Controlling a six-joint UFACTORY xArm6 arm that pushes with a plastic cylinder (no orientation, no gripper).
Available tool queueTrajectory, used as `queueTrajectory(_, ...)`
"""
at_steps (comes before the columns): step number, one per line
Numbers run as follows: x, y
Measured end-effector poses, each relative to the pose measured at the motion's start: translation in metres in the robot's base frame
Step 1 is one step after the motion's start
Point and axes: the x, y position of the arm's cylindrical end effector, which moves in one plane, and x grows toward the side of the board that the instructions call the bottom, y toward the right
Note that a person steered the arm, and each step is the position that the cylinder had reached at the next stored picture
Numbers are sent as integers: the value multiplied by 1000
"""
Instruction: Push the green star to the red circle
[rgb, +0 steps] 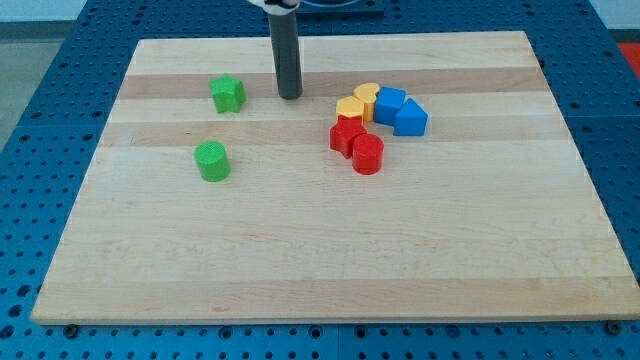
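The green star (228, 94) lies at the upper left of the wooden board (330, 250). The red circle (367, 153) lies right of centre, touching a red star (347, 135) at its upper left. My tip (290, 96) rests on the board just right of the green star, with a small gap between them. The red circle is further to the right and lower than my tip.
A green circle (211, 160) lies below the green star. A cluster sits above the red circle: a yellow hexagon-like block (351, 108), a yellow heart (366, 95), a blue block (388, 104) and a blue triangle (410, 119).
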Motion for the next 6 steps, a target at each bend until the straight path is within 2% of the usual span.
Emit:
queueTrajectory(1, -16, -35)
queueTrajectory(3, -14, -103)
queueTrajectory(6, 34, -122)
